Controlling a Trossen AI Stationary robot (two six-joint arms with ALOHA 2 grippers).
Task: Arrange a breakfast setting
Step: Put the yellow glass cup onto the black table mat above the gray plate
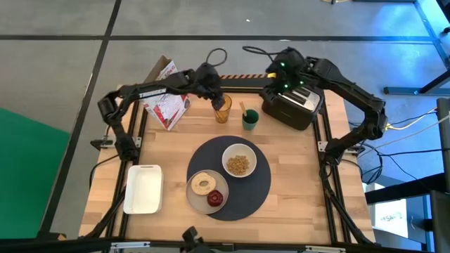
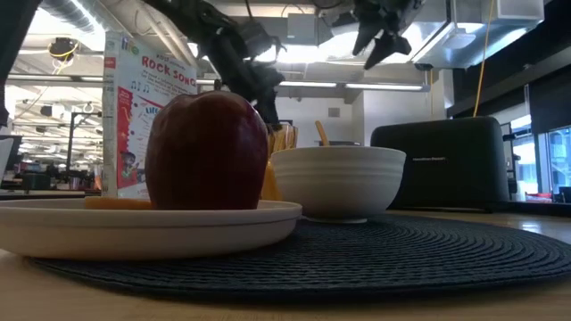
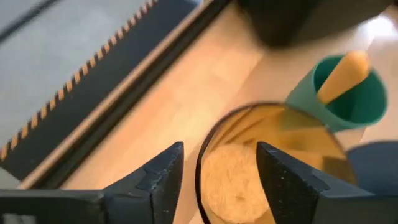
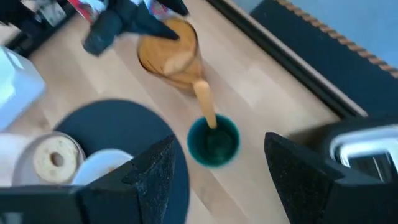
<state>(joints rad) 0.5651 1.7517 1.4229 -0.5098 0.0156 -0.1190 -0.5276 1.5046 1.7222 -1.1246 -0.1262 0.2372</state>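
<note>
A light wooden surface [image 1: 176, 151] carries everything; the round dark grey woven mat [image 1: 260, 184] near its middle serves as the landmark. Beyond the mat, at the far right, stands a black box-shaped toaster [image 1: 294, 107]. To the mat's left lies a white rectangular tray [image 1: 143, 188], and a colourful cardboard box [image 1: 166, 95] stands at the far left. On the mat's near part rests a flat white round plate [image 1: 197, 197] holding a dark red apple [image 1: 216, 199] and a ring-shaped bagel [image 1: 203, 185]. On the mat's far right part sits a small white bowl [image 1: 240, 161] of cereal. Just beyond the mat stands a green cup [image 1: 250, 119] with an orange-handled spoon [image 1: 243, 108] upright in it, the handle leaning away from the mat. Beside the cup, upright, is an amber see-through tumbler [image 1: 223, 109]. The left gripper [image 3: 219, 180] has its fingers apart, straddling the tumbler's rim with one finger inside. The right gripper [image 4: 219, 171] hovers above the toaster and cup, fingers apart, holding nothing.
</note>
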